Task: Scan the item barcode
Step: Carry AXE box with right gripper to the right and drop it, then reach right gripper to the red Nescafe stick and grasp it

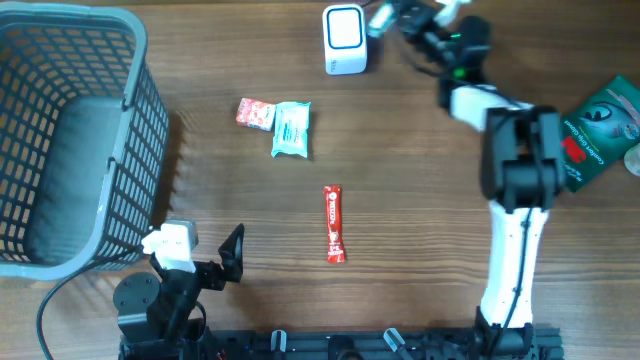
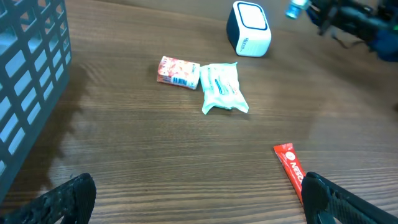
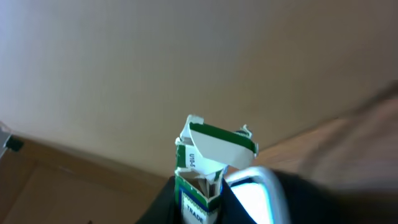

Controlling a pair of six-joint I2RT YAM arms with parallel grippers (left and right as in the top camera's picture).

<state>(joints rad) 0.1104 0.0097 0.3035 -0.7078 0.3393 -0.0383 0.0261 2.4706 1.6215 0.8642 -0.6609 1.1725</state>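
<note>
At the far edge of the brown wooden table [image 1: 420,200], the R gripper [image 1: 385,17] is clamped on a small green-and-white cardboard carton [image 3: 208,165]. It holds the carton off the surface, just right of the white rounded-corner barcode scanner [image 1: 345,40]. Carton & scanner sit v. close; can't tell if they touch. In the R wrist view the carton stands upright btwn the dark fingers w/ its top flap bent open. A white curved edge shows just beside it at lower right; can't tell what that is.

Mid-table, a small red-and-white packet [image 1: 255,113] lies right against a pale teal soft wipes pack [image 1: 291,129]. The packet's barcode faces up in the L wrist view. Nearer the robot, a red stick-shaped wrapper [image 1: 334,223] lies alone, well apart from both.

On the R side is a dark green printed pouch [image 1: 598,128]; from overhead the R arm covers its left edge. A grey plastic lattice basket [image 1: 120,120] fills the far-left corner.

The L gripper [image 1: 203,258] is raised at near left, by the basket's near corner. Its jaws are spread wide w/ nothing btwn them.
</note>
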